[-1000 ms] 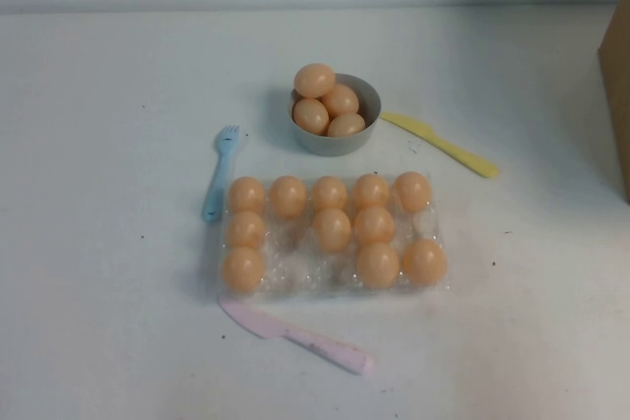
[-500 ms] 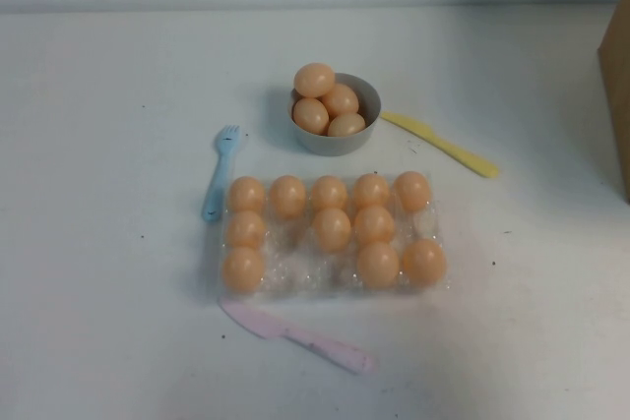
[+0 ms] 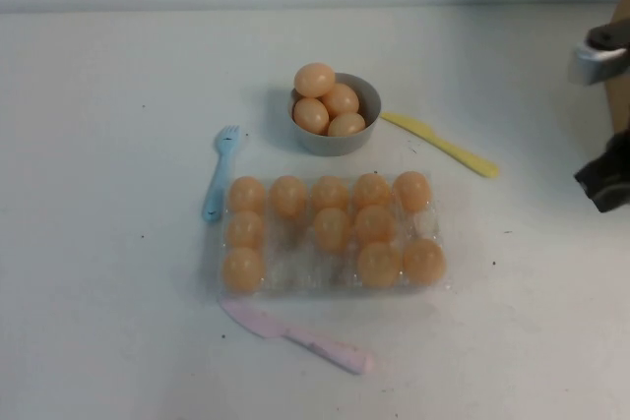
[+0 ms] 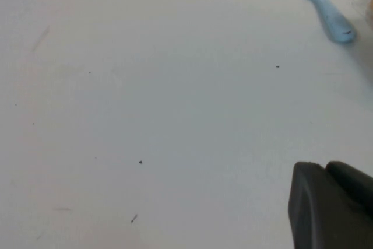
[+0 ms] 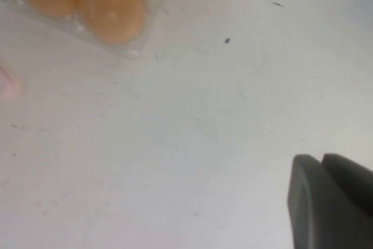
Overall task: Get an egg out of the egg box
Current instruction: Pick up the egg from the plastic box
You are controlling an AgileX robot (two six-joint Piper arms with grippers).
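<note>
The egg box (image 3: 295, 268) is a clear plastic tray in the middle of the table, holding several peach-orange eggs (image 3: 331, 226); a few cups are bare. Its near right corner (image 5: 137, 48) with two eggs (image 5: 113, 7) shows in the right wrist view. My right gripper (image 5: 320, 158) is shut and empty, over bare table to the right of the box; its arm (image 3: 605, 179) shows at the right edge of the high view. My left gripper (image 4: 323, 167) is shut and empty over bare table left of the box, and is out of the high view.
A grey bowl (image 3: 366, 135) with several eggs stands behind the box. A blue fork (image 3: 219, 172) lies left of the box and shows in the left wrist view (image 4: 329, 10). A yellow knife (image 3: 441, 145) lies back right, a pink knife (image 3: 295, 336) in front. A brown box (image 3: 622, 46) stands far right.
My right arm has come into the high view at the right edge. The eggs, box, bowl and cutlery have not moved.
</note>
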